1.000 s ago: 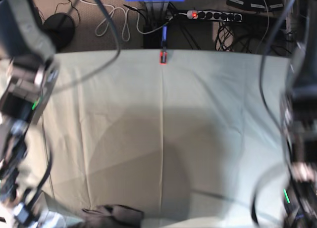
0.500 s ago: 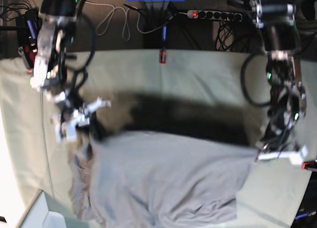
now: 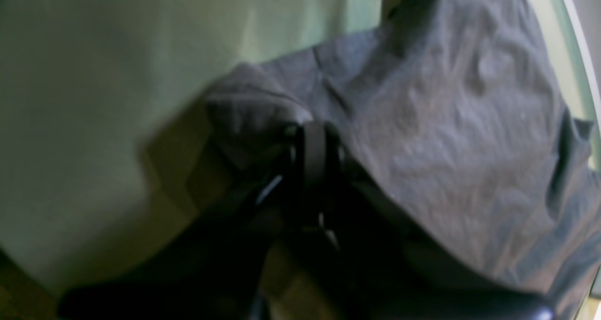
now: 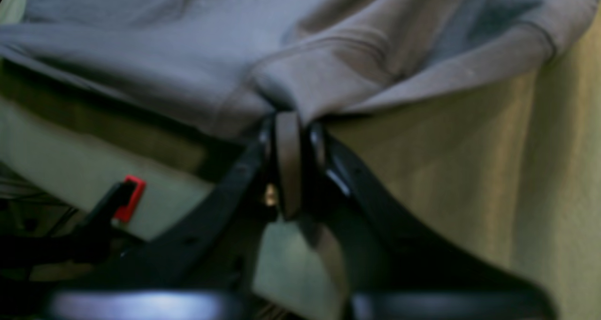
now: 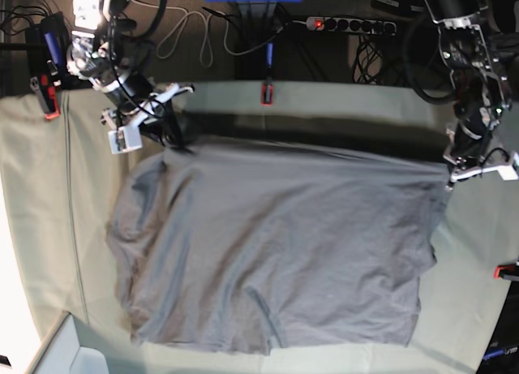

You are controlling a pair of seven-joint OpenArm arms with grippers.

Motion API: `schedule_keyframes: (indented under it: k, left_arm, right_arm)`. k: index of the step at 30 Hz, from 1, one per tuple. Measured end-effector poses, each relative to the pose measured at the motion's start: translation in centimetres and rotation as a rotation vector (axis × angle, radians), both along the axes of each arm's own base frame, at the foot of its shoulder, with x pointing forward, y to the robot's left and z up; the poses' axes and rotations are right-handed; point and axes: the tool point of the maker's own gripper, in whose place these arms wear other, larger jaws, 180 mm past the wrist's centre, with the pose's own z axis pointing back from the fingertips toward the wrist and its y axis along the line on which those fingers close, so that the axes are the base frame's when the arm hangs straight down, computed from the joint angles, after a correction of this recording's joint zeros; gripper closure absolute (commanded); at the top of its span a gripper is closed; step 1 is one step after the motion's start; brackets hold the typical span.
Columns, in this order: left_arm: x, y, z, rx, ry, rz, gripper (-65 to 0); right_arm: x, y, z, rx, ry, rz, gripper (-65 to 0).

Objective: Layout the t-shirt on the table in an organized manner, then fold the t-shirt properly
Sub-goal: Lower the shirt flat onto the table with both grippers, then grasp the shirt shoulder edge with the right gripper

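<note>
The plain dark grey cotton t-shirt (image 5: 272, 248) lies spread across the pale grey-green cloth-covered table (image 5: 340, 114); layout is nearly done, folding not begun; the left gripper (image 3: 313, 144) and right gripper (image 4: 288, 123) each pinch a far corner; creases remain.

- t-shirt (image 5: 276, 252): plain dark grey, spread mostly flat across middle of table (image 5: 49, 228), wrinkled, w/ soft folds on its left side in base view.
- Far edge stretched in a line btwn two lifted corners, top left & top right in base view; casts dark shadow on cloth behind it.
- Near edge lies close to table's front edge, a bit uneven.
- table: big, covered in pale grey-green cloth, creased; red clamp (image 5: 266, 92) at far edge, others at the sides.
</note>
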Motion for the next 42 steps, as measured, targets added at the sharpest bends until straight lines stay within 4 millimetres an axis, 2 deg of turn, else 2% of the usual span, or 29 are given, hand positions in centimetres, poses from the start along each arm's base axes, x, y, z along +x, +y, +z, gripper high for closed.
schedule_keyframes:
  k: [4, 7, 14, 18, 20, 23, 26, 30, 34, 37, 40, 42]
  left_arm:
    - [-0.3, 1.5, 0.5, 0.018, -0.008, 0.032, -0.1]
    - [-0.3, 2.3, 1.7, 0.032, -0.034, 0.050, -0.1]
    - [-0.4, 4.6, 5.5, 0.078, -0.121, 0.106, -0.1]
    - [-0.8, 6.1, 7.0, 0.115, -0.155, 0.143, -0.1]
    - [-0.9, 6.1, 7.0, 0.113, -0.152, 0.144, -0.1]
    - [-0.8, 6.1, 6.9, 0.112, -0.153, 0.143, -0.1]
    - [-1.0, 5.8, 6.5, 0.104, -0.145, 0.143, -0.1]
    - [-1.1, 5.7, 6.4, 0.101, -0.140, 0.141, -0.1]
    - [-1.2, 5.4, 6.0, 0.089, -0.140, 0.148, -0.1]
    - [-1.4, 5.1, 5.6, 0.083, -0.131, 0.145, -0.1]
    - [-1.6, 4.9, 5.4, 0.078, -0.125, 0.145, -0.1]
    - [-1.8, 4.7, 5.1, 0.074, -0.121, 0.147, -0.1]
  right_arm:
    - [-1.8, -0.5, -0.1, -0.024, 0.021, -0.004, -23.5]
    - [-2.7, -0.4, 0.8, -0.027, 0.005, -0.002, -29.3]
    - [-2.9, -1.2, 0.9, -0.011, 0.011, -0.075, -30.6]
    - [-1.9, -0.2, 1.3, 0.024, -0.009, -0.095, -30.6]
    - [-1.5, 0.2, 1.5, 0.029, -0.017, -0.086, -30.6]
    - [-1.2, 2.0, 1.0, 0.032, 0.032, -0.042, -30.6]
    - [-0.4, 2.4, 0.7, 0.008, 0.079, -0.008, -30.6]
    - [0.9, 4.2, 1.1, 0.025, 0.099, 0.020, -30.6]
    - [3.2, 4.0, 1.9, -0.007, 0.090, 0.038, -30.6]
    - [5.0, 4.9, 2.7, -0.028, 0.090, 0.078, -30.6]
    - [5.9, 5.3, 2.8, -0.043, 0.135, 0.075, -30.6]
    - [6.4, 4.8, 2.7, -0.063, 0.165, 0.056, -30.4]
